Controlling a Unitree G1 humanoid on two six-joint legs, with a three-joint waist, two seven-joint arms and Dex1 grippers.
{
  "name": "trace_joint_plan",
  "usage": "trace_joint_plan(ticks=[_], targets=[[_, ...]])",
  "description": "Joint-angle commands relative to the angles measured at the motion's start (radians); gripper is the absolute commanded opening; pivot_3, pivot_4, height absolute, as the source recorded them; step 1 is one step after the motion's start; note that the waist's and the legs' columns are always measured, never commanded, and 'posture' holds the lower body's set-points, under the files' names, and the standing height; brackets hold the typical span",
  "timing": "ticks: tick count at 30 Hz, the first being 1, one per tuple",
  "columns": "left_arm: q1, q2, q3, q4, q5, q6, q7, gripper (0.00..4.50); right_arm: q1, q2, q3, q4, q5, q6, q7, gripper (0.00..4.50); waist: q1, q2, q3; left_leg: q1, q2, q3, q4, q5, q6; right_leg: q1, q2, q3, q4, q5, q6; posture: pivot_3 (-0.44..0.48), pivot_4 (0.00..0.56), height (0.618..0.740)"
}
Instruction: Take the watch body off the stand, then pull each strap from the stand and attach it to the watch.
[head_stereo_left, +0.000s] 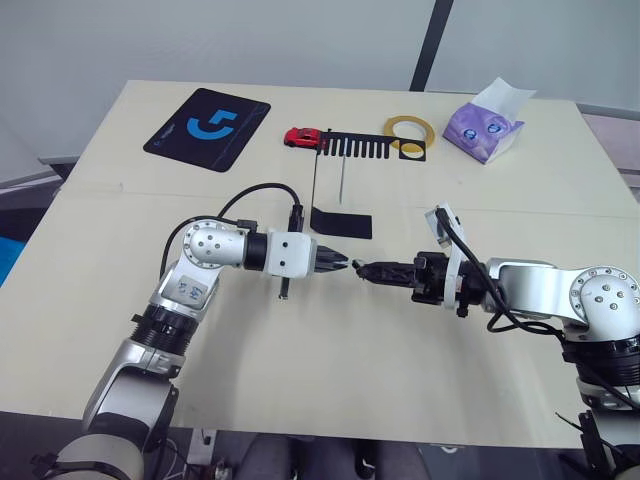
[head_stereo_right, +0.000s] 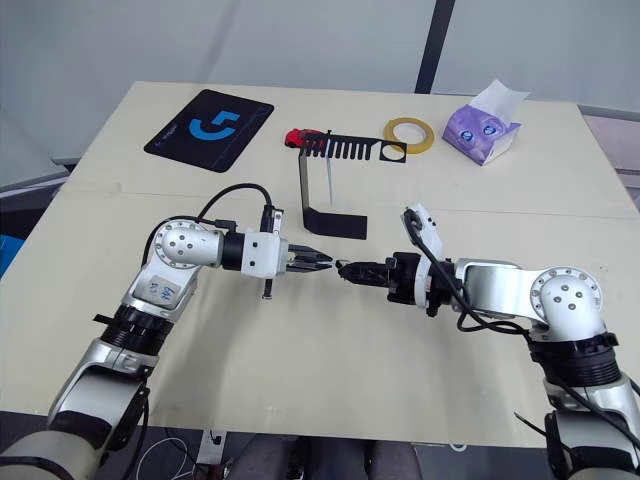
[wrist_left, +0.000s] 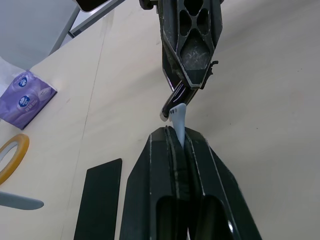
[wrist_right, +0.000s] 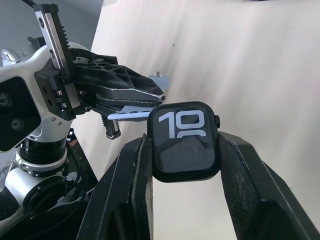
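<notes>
Right gripper (wrist_right: 182, 165) jaws clamped on watch body (wrist_right: 184, 141), left gripper (wrist_left: 176, 142) jaws pinching pale strap (wrist_left: 178, 120), strap tip meeting the watch edge above the counter (head_stereo_left: 300, 330), stand (head_stereo_left: 345, 180) behind, one strap still on it.

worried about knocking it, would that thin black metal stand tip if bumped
Probably yes. The thin black metal stand has a tall slim upright on a small flat base, so likely top-heavy. Its comb bar overhangs to one side, adding leverage. It looks light, so it may slide on the pale wooden table.

- A black mat (head_stereo_left: 208, 129) with a blue logo is laid at the far left of the bench (head_stereo_left: 120, 300).
- A red toy car (head_stereo_left: 302, 137), a yellow tape roll (head_stereo_left: 409, 131) and a purple tissue pack (head_stereo_left: 485, 126) are seen along the far edge.
</notes>
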Motion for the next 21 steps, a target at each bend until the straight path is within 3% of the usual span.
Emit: trace_joint_plan(ticks=[1, 21], targets=[[-0.019, -0.004, -0.001, -0.011, 0.002, -0.018, 0.007, 0.00, -0.016, -0.009, -0.019, -0.048, 0.025, -0.004, 0.013, 1.50, 0.000, 0.000, 0.000, 0.000, 0.000, 0.000, 0.000, 0.000, 0.000, 0.000, 0.000, 0.000, 0.000, 0.000, 0.000, 0.000, 0.150, 0.738], [-0.047, -0.023, -0.005, 0.027, 0.018, -0.026, 0.015, 0.00, -0.030, -0.024, -0.012, -0.063, 0.025, -0.001, 0.034, 1.50, 0.000, 0.000, 0.000, 0.000, 0.000, 0.000, 0.000, 0.000, 0.000, 0.000, 0.000, 0.000, 0.000, 0.000, 0.000, 0.000, 0.150, 0.738]])
